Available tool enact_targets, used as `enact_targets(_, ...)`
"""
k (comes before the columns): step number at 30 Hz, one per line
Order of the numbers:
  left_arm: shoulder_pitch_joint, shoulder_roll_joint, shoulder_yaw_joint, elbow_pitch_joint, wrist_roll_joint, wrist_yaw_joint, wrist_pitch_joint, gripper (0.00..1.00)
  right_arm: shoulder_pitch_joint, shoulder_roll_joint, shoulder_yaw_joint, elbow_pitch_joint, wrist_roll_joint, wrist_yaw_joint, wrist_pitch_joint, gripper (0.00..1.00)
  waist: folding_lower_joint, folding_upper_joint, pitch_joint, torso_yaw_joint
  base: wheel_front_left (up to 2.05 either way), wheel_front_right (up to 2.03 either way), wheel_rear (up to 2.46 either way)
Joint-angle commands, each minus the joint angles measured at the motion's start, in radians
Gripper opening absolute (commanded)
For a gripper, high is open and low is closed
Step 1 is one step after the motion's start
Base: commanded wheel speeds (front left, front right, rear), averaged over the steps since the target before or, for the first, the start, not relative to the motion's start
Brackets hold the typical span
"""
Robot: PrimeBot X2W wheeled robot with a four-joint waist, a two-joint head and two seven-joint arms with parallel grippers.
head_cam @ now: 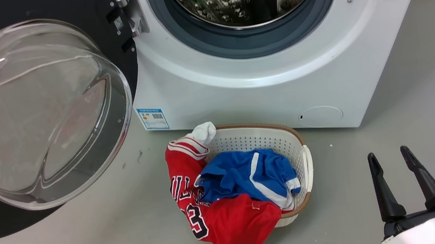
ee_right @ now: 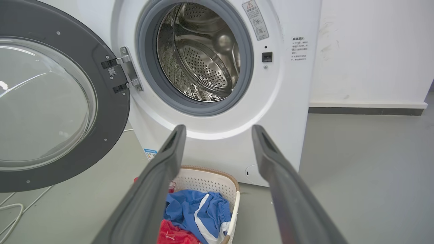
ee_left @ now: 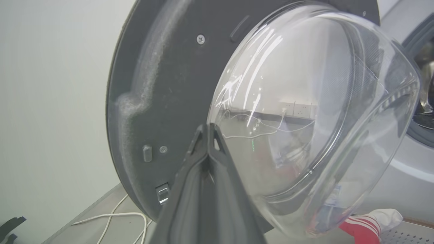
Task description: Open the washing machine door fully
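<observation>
Basket (head_cam: 262,139) with red jersey (head_cam: 231,222) and blue shorts (head_cam: 246,173) sits left of right gripper (head_cam: 388,153), jaws released. Left gripper (ee_left: 207,126) jaws clenched, close to open door (ee_left: 162,84).

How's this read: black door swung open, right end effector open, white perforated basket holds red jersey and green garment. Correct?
Not quite: the head view shows a blue garment, not green, with the red jersey in the white perforated basket. Rest holds.
</observation>
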Motion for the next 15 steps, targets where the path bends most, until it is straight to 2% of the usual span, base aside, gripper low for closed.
enact_targets(1, 0.032, -0.018, -0.019, -0.039, 0.013, -0.001, -0.003, 0.00, 0.008, 0.002, -0.003, -0.009, 0.010, 0.000, -0.002, 1.00, 0.0000, 0.0000, -0.022, -0.001, 0.00, 0.00, 0.00)
enact_targets(9, 0.150, -0.131, -0.153, -0.221, 0.043, 0.002, -0.003, 0.00, 0.039, 0.003, -0.024, -0.030, 0.010, 0.000, -0.002, 1.00, 0.0000, 0.0000, -0.071, -0.010, 0.00, 0.00, 0.00)
enact_targets(15, 0.219, -0.167, -0.279, -0.305, 0.038, 0.006, -0.003, 0.00, 0.059, 0.003, -0.035, -0.049, 0.000, 0.000, -0.002, 1.00, 0.0000, 0.0000, -0.103, -0.025, 0.00, 0.00, 0.00)
